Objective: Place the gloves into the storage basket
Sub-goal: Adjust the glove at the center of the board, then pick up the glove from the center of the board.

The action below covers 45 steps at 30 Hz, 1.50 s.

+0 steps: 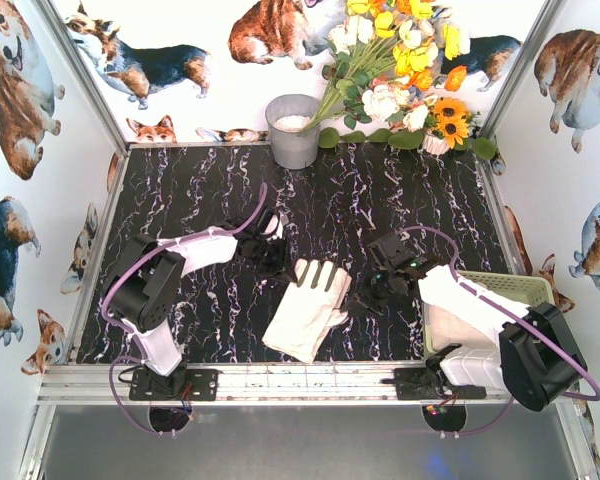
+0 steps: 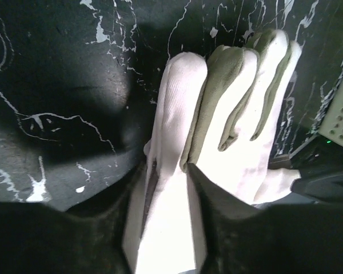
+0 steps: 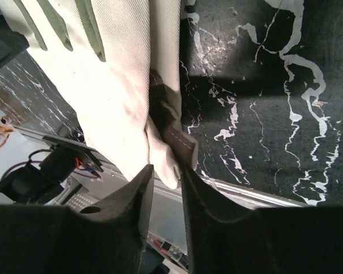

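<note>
The left gripper is pinching a bunch of cloth at the gloves' left edge, its jaws drawn in on it. The gloves are lying flat mid-table between the arms. They look soft, light and floppy and will likely be sagging once lifted, so a gathered fold is holding better than one finger. The right gripper is nipping a thumb tip, jaws nearly together. The storage basket is sitting far right, under the right arm.

Both arms reach forward from their bases and bend inward toward the gloves. The left gripper sits at their upper left, its fingers closed on fabric. The right gripper sits just to their right, fingers nearly together, grip unclear.
</note>
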Tool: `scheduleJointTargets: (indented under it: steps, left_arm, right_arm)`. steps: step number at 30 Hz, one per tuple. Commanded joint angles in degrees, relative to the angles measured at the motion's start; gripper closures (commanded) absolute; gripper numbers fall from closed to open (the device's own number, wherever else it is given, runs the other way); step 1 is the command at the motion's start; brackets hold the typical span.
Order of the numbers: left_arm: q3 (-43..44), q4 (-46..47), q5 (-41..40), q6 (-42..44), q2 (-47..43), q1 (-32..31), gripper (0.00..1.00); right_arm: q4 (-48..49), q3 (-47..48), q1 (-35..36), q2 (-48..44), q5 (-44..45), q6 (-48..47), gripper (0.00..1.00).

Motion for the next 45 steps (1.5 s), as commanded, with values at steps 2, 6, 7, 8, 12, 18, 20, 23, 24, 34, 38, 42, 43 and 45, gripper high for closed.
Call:
scheduleJointTargets:
  steps: [2, 6, 7, 8, 12, 18, 20, 23, 24, 34, 38, 42, 43, 45]
  left_arm:
    - [3.31, -4.94, -2.42, 3.32, -1.94, -0.44, 0.63]
    - [3.04, -6.55, -3.17, 3.63, -3.47, -0.41, 0.56]
    - [2.65, -6.7, -3.24, 3.61, -3.81, -0.42, 0.55]
    - [2.19, -6.7, -3.12, 3.49, -4.01, -0.43, 0.55]
    - [-0.12, -6.04, -1.94, 2.86, -4.16, -0.44, 0.54]
    - [-1.66, -5.31, -0.12, 2.83, -3.43, -0.51, 0.56]
    - [-2.32, -5.0, 0.4, 2.92, -2.78, -0.52, 0.58]
    - [-3.16, -4.61, 0.62, 3.05, -2.6, -0.48, 0.61]
    - [-3.35, -4.59, 0.58, 3.09, -2.53, -0.52, 0.62]
    - [-4.88, -3.66, 0.61, 3.02, -2.16, -0.52, 0.73]
    - [-5.59, -3.36, 0.66, 2.86, -2.24, -0.52, 0.74]
    - [-5.92, -3.53, 0.38, 2.83, -2.58, -0.52, 0.75]
    - [-6.01, -3.51, 0.22, 2.82, -2.72, -0.52, 0.75]
    - [-6.06, -3.44, -0.03, 2.78, -2.98, -0.52, 0.75]
  right_arm:
    - [2.82, 0.69, 0.28, -2.26, 0.21, -0.15, 0.53]
    - [5.04, -0.47, 0.29, -2.48, -1.52, 0.12, 0.33]
    - [5.89, -0.9, 0.28, -2.2, -1.84, 0.31, 0.3]
    - [6.52, -1.31, 0.28, -1.67, -2.25, 0.48, 0.28]
    - [9.77, -3.39, 0.28, 0.77, -3.29, 0.66, 0.26]
    - [19.65, -6.74, 0.34, 3.49, -6.72, 2.03, 0.25]
    - [22.44, -7.11, 0.41, 4.96, -7.91, 2.52, 0.24]
    - [24.35, -6.84, 0.71, 7.39, -8.5, 2.83, 0.24]
    - [24.8, -6.66, 0.86, 8.25, -8.69, 2.9, 0.24]
    - [26.23, -7.56, 2.22, 14.49, -8.88, 3.09, 0.35]
    - [26.97, -6.6, 2.3, 16.99, -9.56, 2.6, 0.46]
    - [26.8, -6.18, 2.39, 17.74, -9.06, 2.25, 0.59]
    - [26.77, -6.04, 2.39, 17.76, -9.06, 2.13, 0.64]
    - [26.76, -5.5, 2.39, 17.92, -9.17, 1.77, 0.75]
